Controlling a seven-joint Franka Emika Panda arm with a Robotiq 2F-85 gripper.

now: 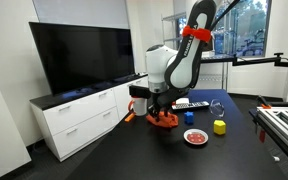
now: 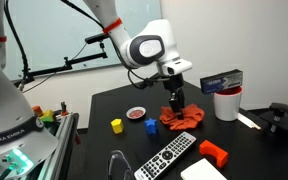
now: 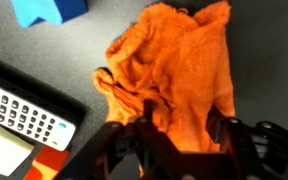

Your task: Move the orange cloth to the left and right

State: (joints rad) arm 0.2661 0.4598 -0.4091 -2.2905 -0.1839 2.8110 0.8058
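The orange cloth [image 3: 174,70] lies crumpled on the black table and shows in both exterior views [image 1: 165,120] [image 2: 181,118]. My gripper [image 3: 182,132] points straight down onto it, with a bunched fold of cloth filling the gap between the two fingers. It is partly open and still opening. In the exterior views the gripper [image 1: 157,106] [image 2: 174,101] sits right at the cloth's top, low over the table. The cloth's lower edge is hidden behind the fingers in the wrist view.
A remote control [image 3: 24,115] [image 2: 169,155] lies close beside the cloth. A blue block [image 3: 49,10] [image 2: 151,124], a yellow block [image 1: 220,127] and a red plate [image 1: 195,137] are nearby. A white cup [image 2: 226,103] and a box stand behind.
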